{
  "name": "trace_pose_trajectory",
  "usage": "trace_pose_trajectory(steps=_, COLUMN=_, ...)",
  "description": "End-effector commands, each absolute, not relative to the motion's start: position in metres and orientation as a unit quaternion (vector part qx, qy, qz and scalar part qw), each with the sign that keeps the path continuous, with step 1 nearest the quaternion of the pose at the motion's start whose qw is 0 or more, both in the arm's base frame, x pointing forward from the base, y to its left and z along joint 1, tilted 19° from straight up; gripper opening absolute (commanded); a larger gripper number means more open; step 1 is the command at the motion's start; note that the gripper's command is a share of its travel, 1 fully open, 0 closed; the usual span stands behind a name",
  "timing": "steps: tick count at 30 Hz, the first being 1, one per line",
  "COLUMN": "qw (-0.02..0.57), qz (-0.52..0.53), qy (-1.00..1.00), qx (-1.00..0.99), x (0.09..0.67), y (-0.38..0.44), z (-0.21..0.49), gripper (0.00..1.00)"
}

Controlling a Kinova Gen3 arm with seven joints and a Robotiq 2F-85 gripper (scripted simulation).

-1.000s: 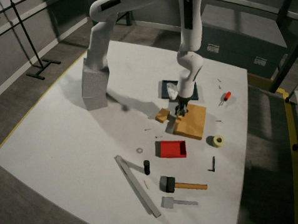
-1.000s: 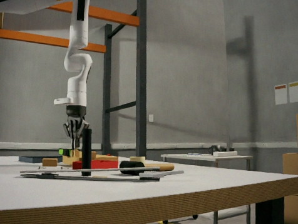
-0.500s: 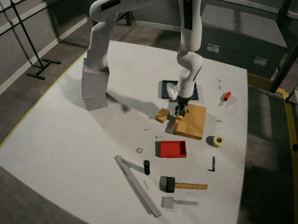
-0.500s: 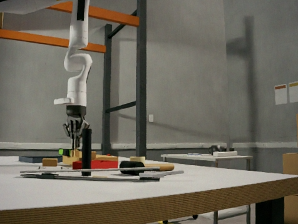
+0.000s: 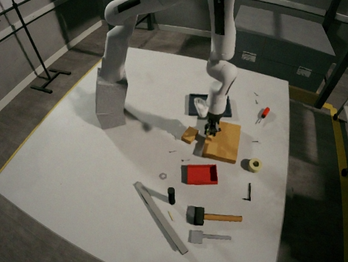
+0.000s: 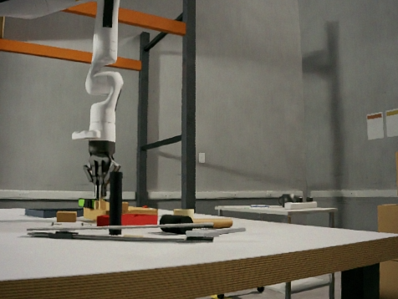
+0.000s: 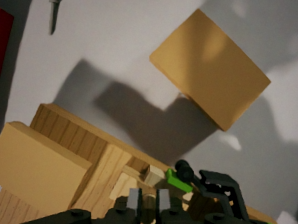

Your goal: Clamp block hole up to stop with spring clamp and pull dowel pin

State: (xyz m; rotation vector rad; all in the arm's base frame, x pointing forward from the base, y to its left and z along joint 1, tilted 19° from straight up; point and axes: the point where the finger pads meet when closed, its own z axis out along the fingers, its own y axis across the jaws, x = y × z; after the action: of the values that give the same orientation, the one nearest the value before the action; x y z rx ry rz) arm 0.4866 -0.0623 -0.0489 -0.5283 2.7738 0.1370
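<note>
Obscuring the block's hole, the gripper (image 5: 211, 131) (image 6: 99, 198) (image 7: 148, 204) stands nearly closed; whether it pinches the pin, I cannot tell.

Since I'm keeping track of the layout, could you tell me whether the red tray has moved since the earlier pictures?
No, the red tray sits unmoved beside the bench board.
</note>
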Motion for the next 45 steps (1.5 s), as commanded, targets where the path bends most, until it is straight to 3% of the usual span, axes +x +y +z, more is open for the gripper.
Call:
trace_pose_trajectory(steps=1, qw=0.158, qz=0.047, qy=0.968, qx=-0.189, x=0.4872, y=-0.0627, z=-0.0480, gripper=0.10)
trace_pose_trajectory(steps=45, qw=0.160, qz=0.036, qy=0.953, qx=-0.256, x=0.4871, y=-0.0627, z=-0.0478, gripper=0.10)
